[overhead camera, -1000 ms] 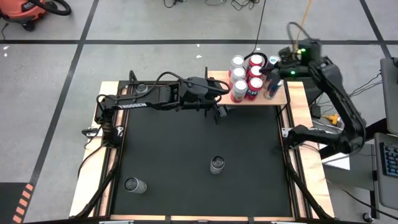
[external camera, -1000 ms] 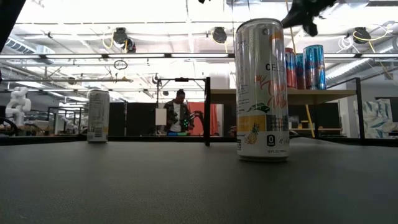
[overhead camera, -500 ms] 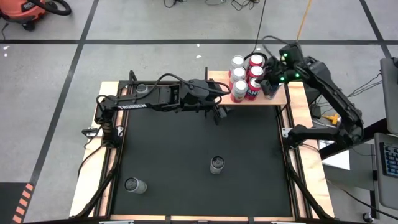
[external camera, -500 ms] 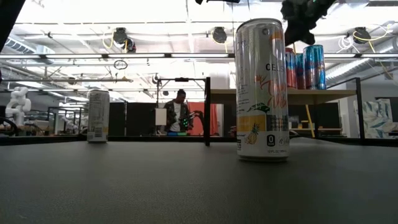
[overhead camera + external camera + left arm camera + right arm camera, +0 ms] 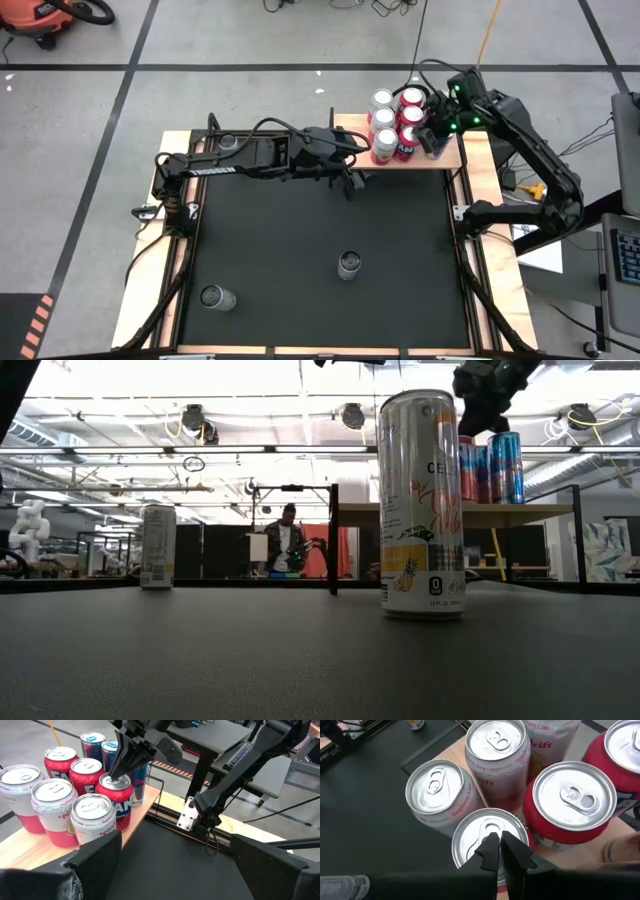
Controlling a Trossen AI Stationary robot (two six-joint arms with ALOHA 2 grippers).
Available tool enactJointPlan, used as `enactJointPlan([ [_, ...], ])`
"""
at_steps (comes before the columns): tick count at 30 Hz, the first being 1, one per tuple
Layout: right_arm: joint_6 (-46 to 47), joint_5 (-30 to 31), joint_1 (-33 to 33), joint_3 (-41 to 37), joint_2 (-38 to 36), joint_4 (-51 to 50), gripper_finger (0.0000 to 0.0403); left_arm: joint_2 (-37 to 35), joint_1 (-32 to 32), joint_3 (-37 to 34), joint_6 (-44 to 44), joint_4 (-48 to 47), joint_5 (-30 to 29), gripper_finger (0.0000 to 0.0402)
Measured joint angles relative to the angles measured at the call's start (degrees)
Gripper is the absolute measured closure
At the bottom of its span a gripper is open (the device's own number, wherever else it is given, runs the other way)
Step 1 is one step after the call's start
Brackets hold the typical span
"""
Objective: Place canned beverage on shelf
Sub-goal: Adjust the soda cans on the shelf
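Note:
The shelf (image 5: 452, 160) stands at the table's far right and carries several cans in rows: white (image 5: 50, 802), red (image 5: 82, 770) and blue (image 5: 92, 740). My right gripper (image 5: 117, 774) is shut and slants down onto the red can nearest the table's middle (image 5: 117, 802). My left gripper (image 5: 352, 178) hovers open just left of the shelf, facing the cans, with nothing between its fingers. Three more cans stand upright on the black mat: one near the middle (image 5: 349, 264), one at the near left (image 5: 216, 297), one at the far left behind my left arm. My right gripper's shut fingertips (image 5: 490, 851) meet the lid of the red can (image 5: 470, 837) by its pull tab. They come from above, slanting down from the shelf's right side. The can stands upright on the shelf board, among its neighbours.
The black mat (image 5: 300, 240) lies open between the two nearer loose cans and the shelf. Wooden strips (image 5: 150, 280) run along the table's sides. In the low view the middle can (image 5: 420, 505) looms close, and a person (image 5: 288, 545) stands far off in the room behind.
My right gripper has swung from over the shelf's far right corner toward the red cans, sinking and tipping further downward, and has stayed shut. It now covers the blue can that showed beside it earlier. Most of this move fell in the first half second.

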Motion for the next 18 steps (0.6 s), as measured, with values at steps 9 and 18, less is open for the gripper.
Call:
enactJointPlan([
  [9,0.13,1.39,0.00,0.00,-0.35,-0.38,0.0403,0.00,0.00,0.00,0.04,-0.09,0.00,0.0026],
  [18,-0.85,2.39,-0.02,0.05,-0.45,-0.08,0.0403,0.00,0.00,0.00,0.09,-0.11,0.07,0.0026],
])
